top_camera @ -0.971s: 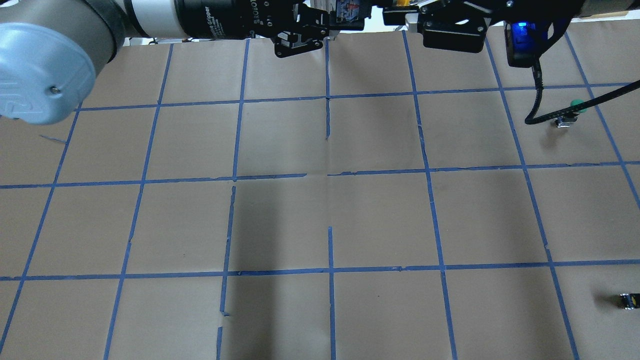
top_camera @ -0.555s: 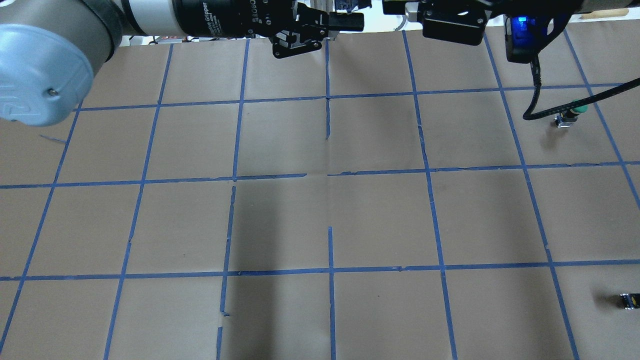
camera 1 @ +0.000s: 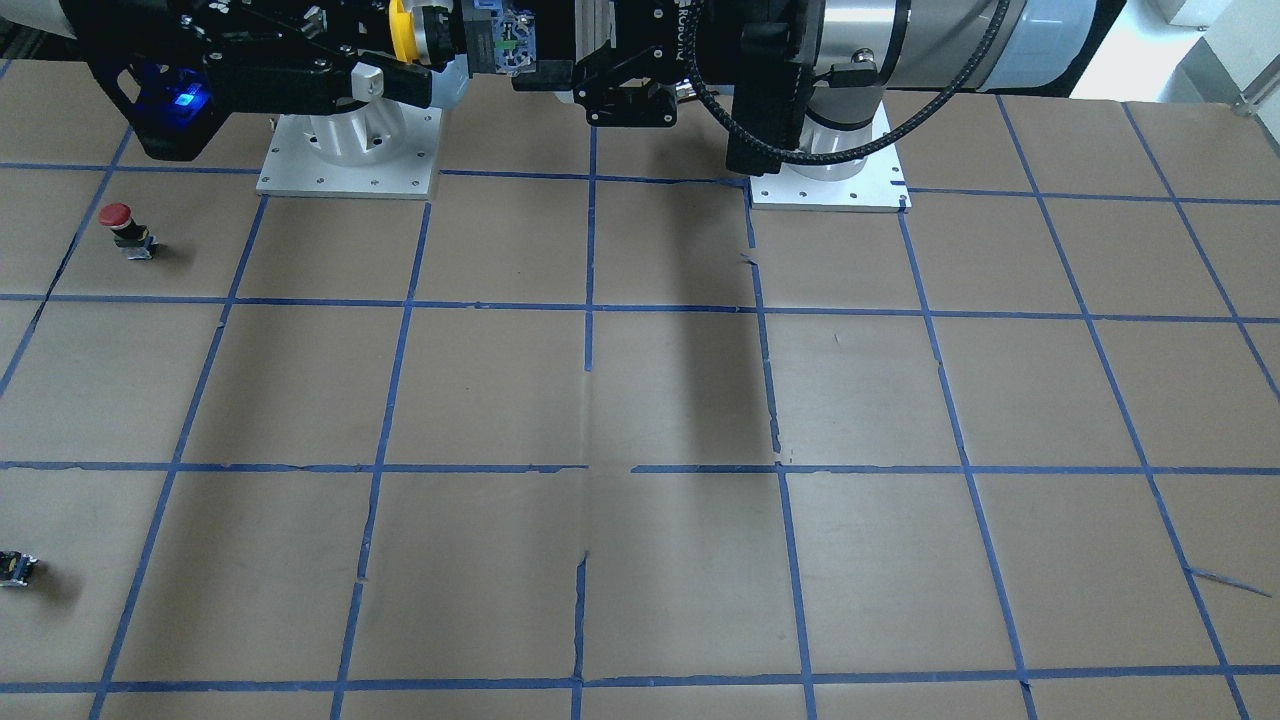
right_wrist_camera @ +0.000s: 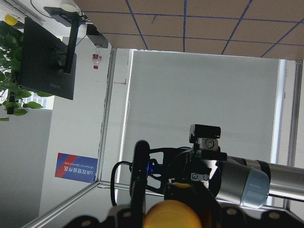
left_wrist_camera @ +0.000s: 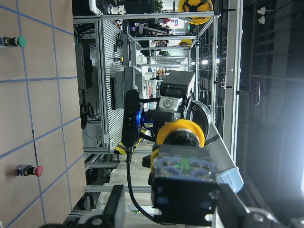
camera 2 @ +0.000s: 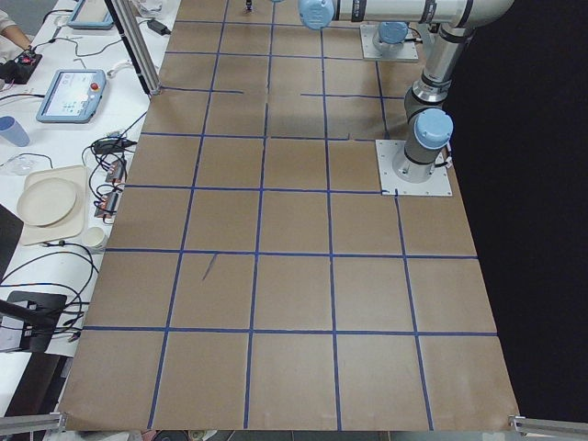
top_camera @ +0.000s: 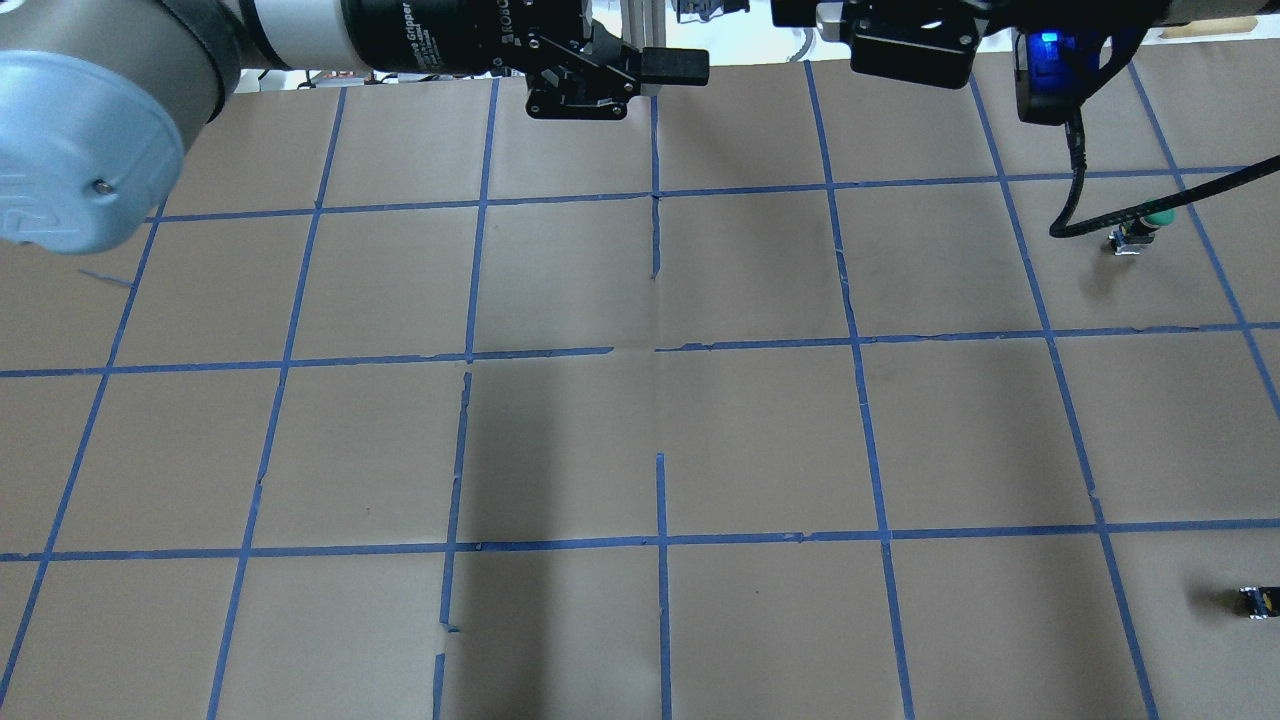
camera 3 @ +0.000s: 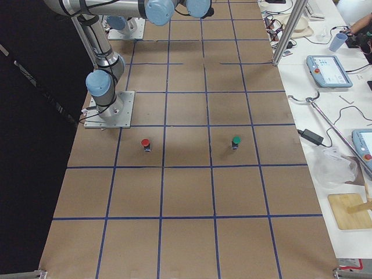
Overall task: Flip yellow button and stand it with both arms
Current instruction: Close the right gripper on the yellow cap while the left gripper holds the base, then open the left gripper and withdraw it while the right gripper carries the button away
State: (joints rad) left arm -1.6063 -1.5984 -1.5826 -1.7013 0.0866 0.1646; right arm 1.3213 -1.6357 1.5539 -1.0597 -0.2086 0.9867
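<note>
Firstly, at the left edge of the front-facing view, a red-capped button stands upright on the brown, blue-gridded table. A small black-and-yellow block lies well below it, near the lower left corner. Along the top edge, the right gripper reaches in from the upper left, lit blue, and is closed on the cap of the yellow button. The button hangs in the air, clear of the table, lying sideways with its yellow cap toward the frame's left and its blocky base toward the right. Just right of it, the left gripper faces that base. In the left wrist view its jaws stand wide, one on either side of the base, and whether they touch it cannot be told. Further right sits the left arm's white base plate. In the overhead view a green-capped button stands at the upper right, partly behind a black cable.
</note>
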